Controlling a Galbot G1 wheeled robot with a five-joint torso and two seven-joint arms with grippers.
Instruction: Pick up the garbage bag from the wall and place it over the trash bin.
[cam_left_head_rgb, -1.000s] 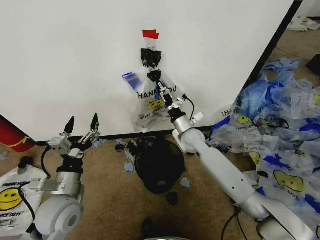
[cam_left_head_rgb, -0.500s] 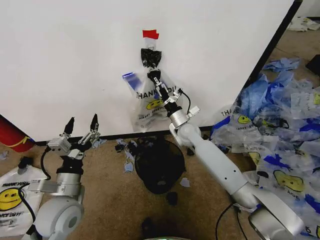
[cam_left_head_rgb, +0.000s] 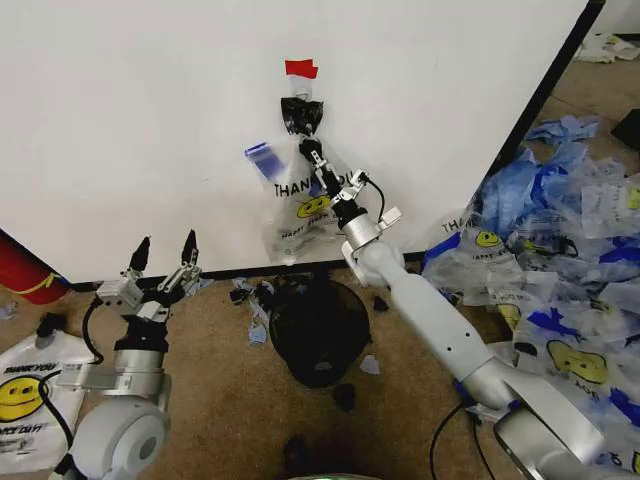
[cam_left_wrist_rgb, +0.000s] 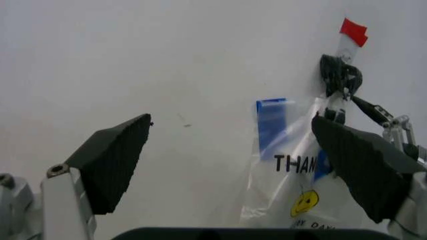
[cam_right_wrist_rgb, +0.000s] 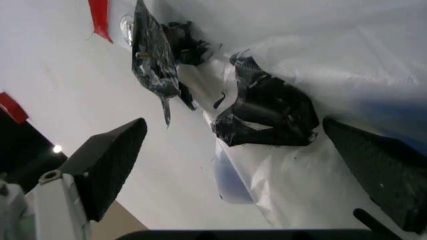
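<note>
I'm getting the head camera looking down and forward at the wall (cam_left_head_rgb: 150, 120) from a distance, while both wrist cameras are facing it, the right one sitting much closer, all sharing the garbage bag (cam_left_head_rgb: 300, 205) (cam_left_wrist_rgb: 300, 185) (cam_right_wrist_rgb: 313, 165).

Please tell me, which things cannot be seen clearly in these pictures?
- Garbage bag: in head view the right gripper and arm cover part of its print.
- Trash bin: too dark to show whether anything lies inside.
- Bag's print in left wrist view: partly hidden by the left gripper.
</note>
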